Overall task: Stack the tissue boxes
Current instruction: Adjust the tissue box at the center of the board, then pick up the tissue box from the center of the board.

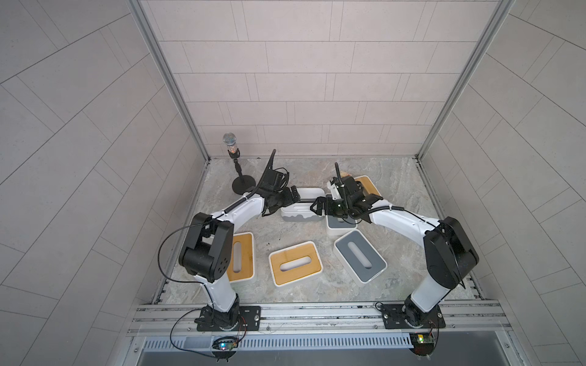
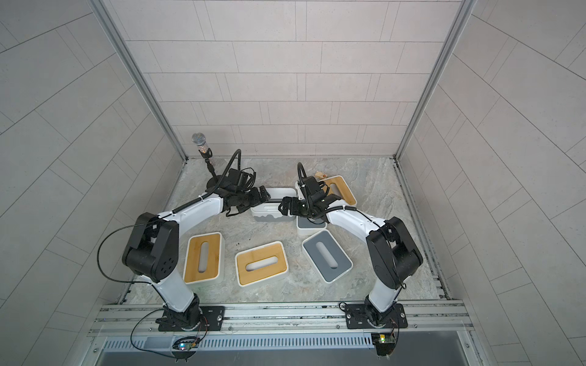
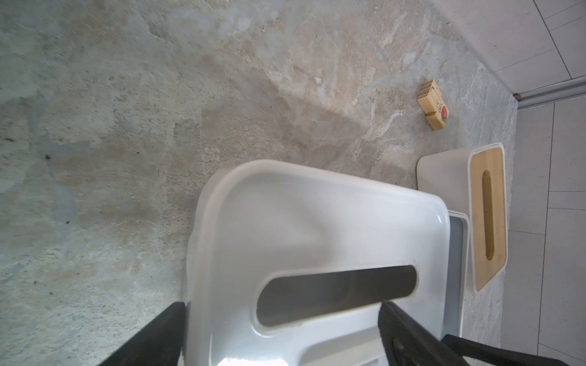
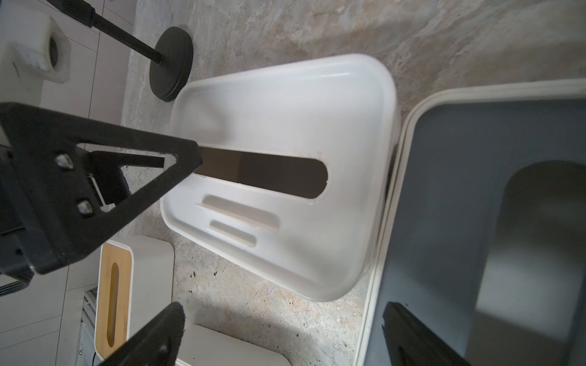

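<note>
Several tissue boxes lie apart on the stone table, none on another. The all-white box with a grey wavy base stands between my grippers. My left gripper is open at that box's left end, one finger at the lid slot, the other outside the end wall. My right gripper is open at the box's right end, over bare table and the rim of a grey-topped box. Another grey-topped box and bamboo-topped boxes lie around.
A microphone stand is at the back left, close behind my left arm. A small wooden block lies at the back near the far bamboo box. Tiled walls close the back and both sides; a metal rail runs along the front.
</note>
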{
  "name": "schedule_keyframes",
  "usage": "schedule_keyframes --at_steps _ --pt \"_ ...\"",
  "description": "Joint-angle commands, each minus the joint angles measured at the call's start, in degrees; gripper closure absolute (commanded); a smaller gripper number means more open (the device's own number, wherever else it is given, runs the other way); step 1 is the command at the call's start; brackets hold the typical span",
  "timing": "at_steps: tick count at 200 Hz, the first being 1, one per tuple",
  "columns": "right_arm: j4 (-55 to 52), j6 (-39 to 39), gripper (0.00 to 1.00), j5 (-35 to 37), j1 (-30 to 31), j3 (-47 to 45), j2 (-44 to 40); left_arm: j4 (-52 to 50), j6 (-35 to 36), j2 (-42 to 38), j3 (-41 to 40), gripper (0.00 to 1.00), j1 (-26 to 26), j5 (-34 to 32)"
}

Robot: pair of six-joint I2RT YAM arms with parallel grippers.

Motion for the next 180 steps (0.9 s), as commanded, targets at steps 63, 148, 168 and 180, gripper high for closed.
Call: schedule_keyframes --at_steps 63,148,168,180 --pt "-6.3 -1.8 0.01 0.4 -0.1 5.2 2.2 -5.3 -1.4 -5.2 2.2 0.0 0.6 -4.6" --pt "-24.1 -10.4 0.06 14.8 1.2 3.2 -9.3 -16.3 1.5 -18.8 1.3 0.0 -1.6 2.6" --pt "-23.9 -13.0 0.06 19.6 1.3 0.6 -11.3 -15.4 5.1 -22.8 -1.8 0.0 -6.4 -5.1" --pt "-24.6 -12.9 0.06 20.5 1.4 0.6 -11.0 -12.5 5.5 -23.6 -4.5 0.0 -6.7 -2.6"
